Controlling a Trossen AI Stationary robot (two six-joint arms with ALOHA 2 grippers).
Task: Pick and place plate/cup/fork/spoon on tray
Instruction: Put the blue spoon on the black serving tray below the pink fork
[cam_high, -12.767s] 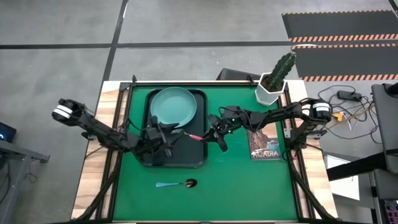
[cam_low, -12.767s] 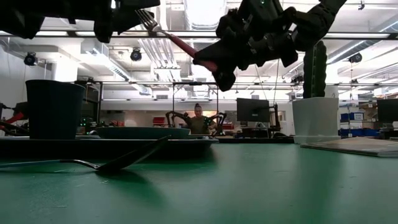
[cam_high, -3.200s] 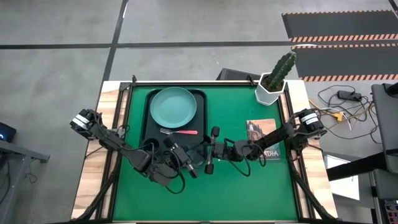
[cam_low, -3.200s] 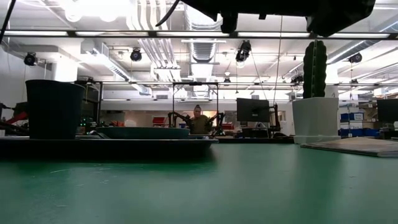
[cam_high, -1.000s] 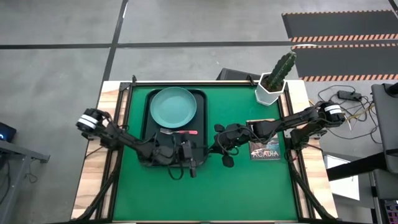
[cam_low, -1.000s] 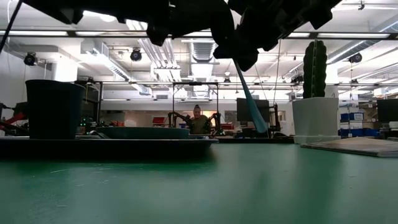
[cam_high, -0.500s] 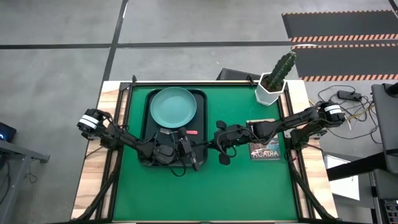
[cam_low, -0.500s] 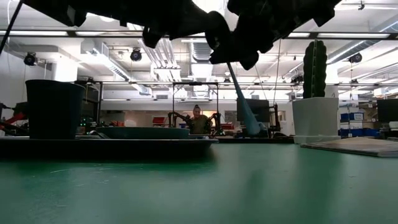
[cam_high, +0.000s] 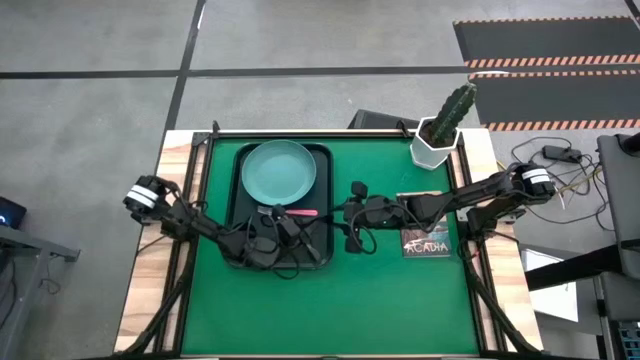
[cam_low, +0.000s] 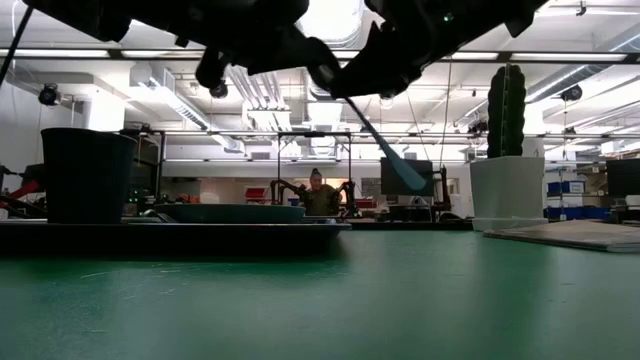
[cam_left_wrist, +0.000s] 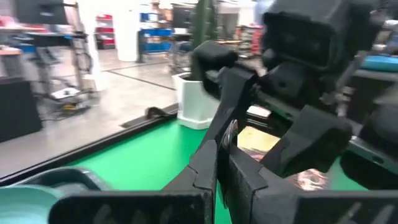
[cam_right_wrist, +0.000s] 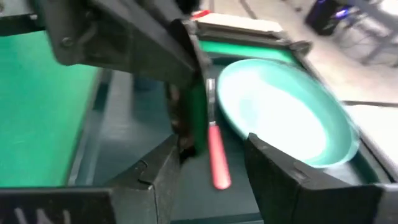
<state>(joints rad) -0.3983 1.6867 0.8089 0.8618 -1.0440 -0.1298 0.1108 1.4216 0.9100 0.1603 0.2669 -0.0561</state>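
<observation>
The black tray lies at the mat's far left and carries the teal plate, the red-handled fork and the dark cup. In the high view my left arm hides the cup. My left gripper hovers over the tray's right rim, shut on the spoon. My right gripper faces it from the right and stands open, with the fork and plate in view beyond its fingers. My left gripper pinches the spoon near its metal bowl end between its two fingers. The fingers come roughly level from the table's left. The spoon is lifted clear, and its teal handle slants down toward the table's right.
A white pot with a cactus stands at the far right corner. A printed booklet lies on the green mat under my right arm. A person sits far behind the table.
My left gripper has shut on the spoon's upper end and my right gripper is open and does not hold it yet. The spoon's held end has shifted a little toward the table's left, and its handle now slants flatter than before.
</observation>
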